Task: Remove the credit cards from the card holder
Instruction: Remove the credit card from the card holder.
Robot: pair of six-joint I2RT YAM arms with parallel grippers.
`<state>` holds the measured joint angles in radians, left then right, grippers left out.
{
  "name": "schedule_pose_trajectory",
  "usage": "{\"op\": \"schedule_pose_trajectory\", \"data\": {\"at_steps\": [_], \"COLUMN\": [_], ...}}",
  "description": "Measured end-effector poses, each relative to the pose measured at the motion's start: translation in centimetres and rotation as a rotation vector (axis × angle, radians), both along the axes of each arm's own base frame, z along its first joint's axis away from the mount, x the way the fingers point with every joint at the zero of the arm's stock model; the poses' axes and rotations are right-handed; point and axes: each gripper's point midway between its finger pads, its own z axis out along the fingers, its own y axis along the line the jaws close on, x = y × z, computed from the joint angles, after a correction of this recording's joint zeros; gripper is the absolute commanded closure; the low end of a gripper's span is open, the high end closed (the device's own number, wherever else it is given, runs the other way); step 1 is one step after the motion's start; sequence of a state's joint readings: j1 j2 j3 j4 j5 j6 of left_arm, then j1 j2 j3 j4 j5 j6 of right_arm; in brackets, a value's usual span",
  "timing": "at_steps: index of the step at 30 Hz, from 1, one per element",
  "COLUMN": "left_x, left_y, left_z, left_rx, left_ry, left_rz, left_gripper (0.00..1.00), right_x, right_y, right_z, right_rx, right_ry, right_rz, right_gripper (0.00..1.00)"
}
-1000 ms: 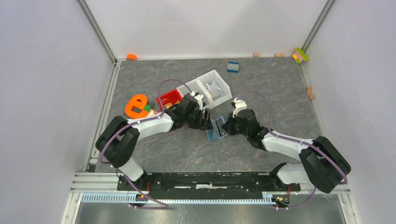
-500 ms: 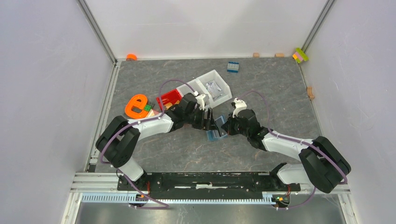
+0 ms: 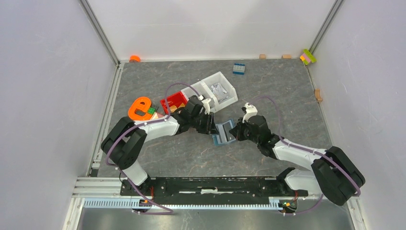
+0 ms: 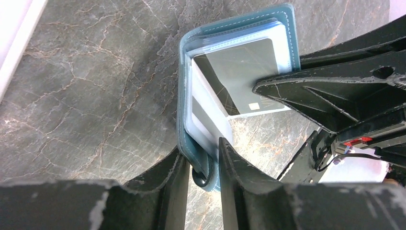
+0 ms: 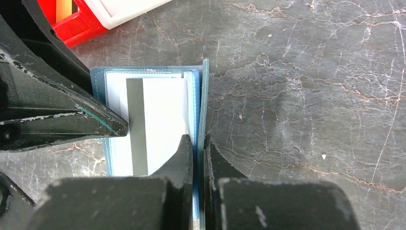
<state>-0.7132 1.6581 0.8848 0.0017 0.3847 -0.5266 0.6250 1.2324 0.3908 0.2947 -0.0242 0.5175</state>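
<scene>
1. The card holder point(image 3: 223, 132) is at mid-table, open, between the two grippers, which reach it from opposite sides.
2. The left gripper point(image 4: 201, 149) is closing on one cover, at the edge by the snap button. In my judgement this will anchor the holder so it cannot slide when a card is drawn.
3. The right gripper point(image 5: 196, 140) is pressed together on the opposite edge, with only a thin teal cover or sleeve between its fingers. This grip appears to hold the fold apart.
4. The credit cards point(image 5: 160, 124) sit in the pale sleeves. The top one shows its stripe and is not yet out.
5. Whether the holder rests on the table point(image 5: 311, 96) or is slightly raised cannot be told.
6. Likely requirement: one gripper releases and re-grips a card edge while the other anchors.
</scene>
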Motion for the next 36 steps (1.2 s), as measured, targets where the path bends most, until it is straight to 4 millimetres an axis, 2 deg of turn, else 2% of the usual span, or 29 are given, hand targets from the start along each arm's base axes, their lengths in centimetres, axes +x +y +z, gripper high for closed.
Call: {"op": "schedule_pose_trajectory", "data": {"at_steps": [3, 9, 14, 15, 16, 19, 21, 22, 32, 34, 36], "left_x": [0.3, 0.7, 0.9, 0.9, 0.7, 0.4, 0.3, 0.3, 0.5, 0.5, 0.4], "left_y": [0.2, 0.4, 0.5, 0.6, 0.7, 1.1, 1.1, 1.1, 0.2, 0.1, -0.1], "left_z": [0.0, 0.9, 1.3, 1.3, 1.4, 1.8, 2.2, 2.5, 4.4, 4.6, 4.8], "left_rx": [0.006, -0.01, -0.024, -0.027, -0.032, -0.051, -0.068, -0.077, -0.155, -0.166, -0.175], "left_ry": [-0.005, -0.025, -0.034, -0.035, -0.037, -0.05, -0.061, -0.068, -0.114, -0.114, -0.111], "left_rz": [0.011, 0.023, 0.028, 0.028, 0.027, 0.025, 0.028, 0.029, 0.008, 0.001, -0.004], "left_gripper": [0.72, 0.95, 0.98, 0.98, 0.93, 0.66, 0.54, 0.5, 0.47, 0.53, 0.63], "right_x": [0.2, 0.4, 0.5, 0.5, 0.5, 0.3, 0.1, -0.1, -1.1, -1.1, -1.0], "right_y": [-0.2, -0.1, 0.1, 0.1, 0.1, 0.2, 0.2, 0.2, 0.7, 0.8, 0.9], "right_z": [0.2, 0.7, 1.1, 1.1, 1.1, 1.4, 1.5, 1.5, 3.5, 4.0, 4.4], "right_rx": [0.016, 0.074, 0.123, 0.134, 0.142, 0.178, 0.202, 0.215, 0.306, 0.319, 0.329], "right_ry": [-0.003, -0.007, 0.001, 0.005, 0.007, 0.012, 0.011, 0.013, -0.024, -0.04, -0.054], "right_rz": [-0.012, -0.011, 0.0, 0.004, 0.006, 0.019, 0.027, 0.031, 0.08, 0.086, 0.089], "right_gripper": [1.0, 1.0, 1.0, 1.0, 1.0, 1.0, 1.0, 1.0, 1.0, 1.0, 1.0]}}
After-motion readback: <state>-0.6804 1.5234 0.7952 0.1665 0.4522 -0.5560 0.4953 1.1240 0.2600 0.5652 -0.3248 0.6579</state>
